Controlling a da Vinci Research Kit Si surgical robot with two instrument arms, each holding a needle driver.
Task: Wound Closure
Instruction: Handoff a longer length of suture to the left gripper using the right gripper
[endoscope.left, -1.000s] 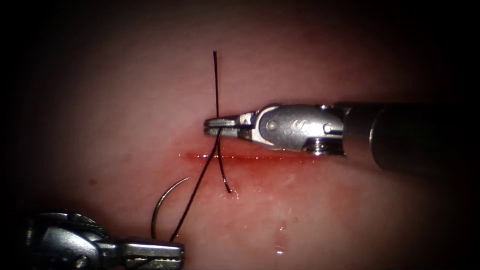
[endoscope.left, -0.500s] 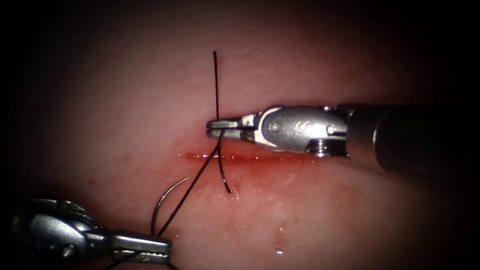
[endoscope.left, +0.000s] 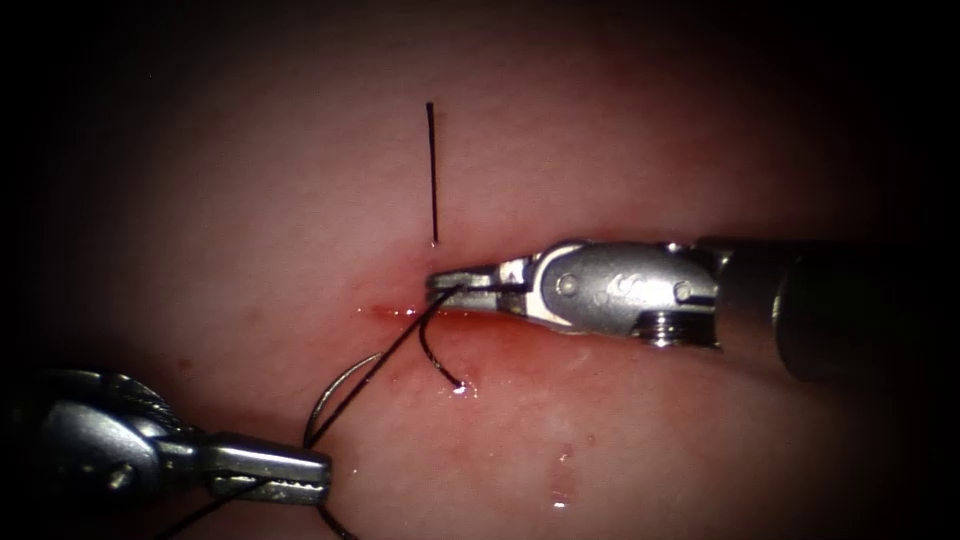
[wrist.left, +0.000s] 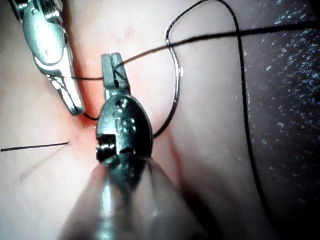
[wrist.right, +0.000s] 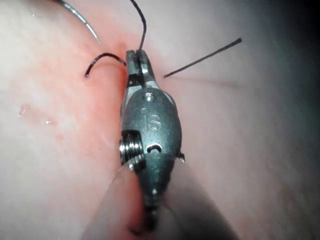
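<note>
In from the right with the right arm's tool (endoscope.left: 450, 288), fingers (endoscope.left: 470, 276) clenched on the black thread (endoscope.left: 385, 365) right at the upper lip of the cut (endoscope.left: 380, 311), tips pointing left. Nothing else in that grip.

Low at the left, the left arm's tool (endoscope.left: 310, 470), fingers (endoscope.left: 265, 458) clamped on the same thread farther along, with the strand drawn straight and taut between the two tools and trailing off past the left tool. Confirmed from the left wrist view: thread pinched in the tip of the left tool (wrist.left: 114, 62), right tool (wrist.left: 76, 105) close beside it.

Curved needle (endoscope.left: 330, 395) out of the tissue (endoscope.left: 650, 430), held by neither tool, arching below the cut just beside the left tool's fingers and crossing behind them; touching them or not, cannot tell. Same bare curve alongside the left tool in its wrist view (wrist.left: 176, 90).

Above the cut, a straight thread tail (endoscope.left: 432, 170), upright, lower end entering the tissue just above the right tool's tips. Below the cut, a short curl of thread from the right tool's grip down into the tissue. Red fluid (endoscope.left: 520, 350) along the cut and below it.
</note>
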